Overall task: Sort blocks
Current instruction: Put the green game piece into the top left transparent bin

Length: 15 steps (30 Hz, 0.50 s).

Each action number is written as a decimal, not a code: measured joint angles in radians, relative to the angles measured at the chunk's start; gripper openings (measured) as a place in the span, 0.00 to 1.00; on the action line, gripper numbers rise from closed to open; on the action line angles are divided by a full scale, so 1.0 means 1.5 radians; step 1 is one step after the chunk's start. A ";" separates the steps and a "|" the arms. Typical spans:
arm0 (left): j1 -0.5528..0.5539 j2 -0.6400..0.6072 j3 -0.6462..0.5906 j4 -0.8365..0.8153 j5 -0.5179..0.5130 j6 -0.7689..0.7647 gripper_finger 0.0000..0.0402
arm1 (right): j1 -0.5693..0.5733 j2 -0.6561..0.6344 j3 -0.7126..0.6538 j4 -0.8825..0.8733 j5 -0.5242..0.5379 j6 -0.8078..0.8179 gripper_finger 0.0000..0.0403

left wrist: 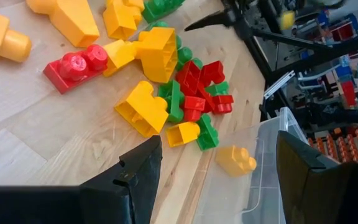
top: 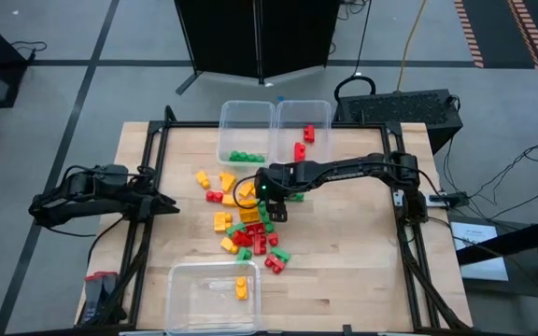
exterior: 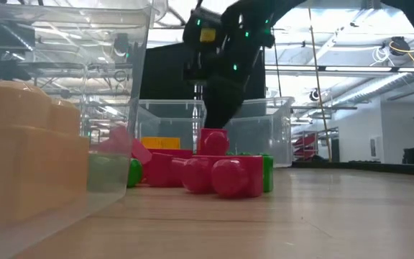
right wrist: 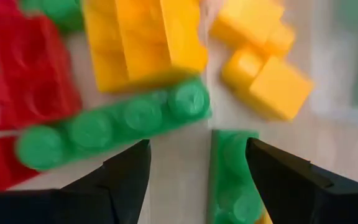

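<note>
Red, green and yellow blocks (top: 246, 229) lie in a loose pile mid-table. My right gripper (top: 271, 210) hangs over the pile's far part, pointing steeply down, open. In the right wrist view a short green brick (right wrist: 229, 174) lies on the wood between its fingers (right wrist: 197, 149), close to one finger. A long green brick (right wrist: 117, 124) and a yellow brick (right wrist: 142, 37) lie just beyond. My left gripper (top: 171, 205) waits open at the table's left, aimed at the pile (left wrist: 179, 93). My right gripper comes from above, slanting down, with the short green brick (right wrist: 232, 155) in the gap beside one finger (right wrist: 272, 174). Whether that finger touches the brick, I cannot tell. The brick lies flat on the table.
Two clear tubs stand at the far edge: one (top: 246, 117) holds green blocks, the other (top: 304, 117) red ones. A third tub (top: 204, 299) at the near edge holds a yellow block (top: 241, 287). Yellow and red blocks (top: 211, 182) lie scattered left of the pile.
</note>
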 joint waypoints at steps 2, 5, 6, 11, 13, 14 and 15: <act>0.000 0.000 0.000 0.000 0.000 0.000 0.52 | -0.001 0.009 -0.003 -0.015 0.004 0.018 0.64; 0.000 0.000 0.000 0.000 0.000 0.000 0.52 | 0.000 0.008 -0.003 -0.032 0.020 0.042 0.64; 0.000 0.000 0.000 0.000 0.000 0.000 0.52 | 0.000 0.008 -0.003 -0.028 0.032 0.049 0.64; 0.000 0.000 0.000 0.000 -0.001 0.000 0.52 | -0.003 0.008 -0.003 -0.033 0.046 0.069 0.64; 0.000 0.000 0.000 0.000 0.000 0.000 0.52 | -0.003 0.008 -0.003 -0.041 0.049 0.081 0.64; 0.000 0.000 0.000 0.000 -0.001 0.001 0.52 | -0.003 0.009 -0.003 -0.042 0.048 0.087 0.64; 0.000 0.000 0.000 0.000 -0.001 0.001 0.52 | 0.000 0.009 -0.002 -0.046 0.050 0.095 0.64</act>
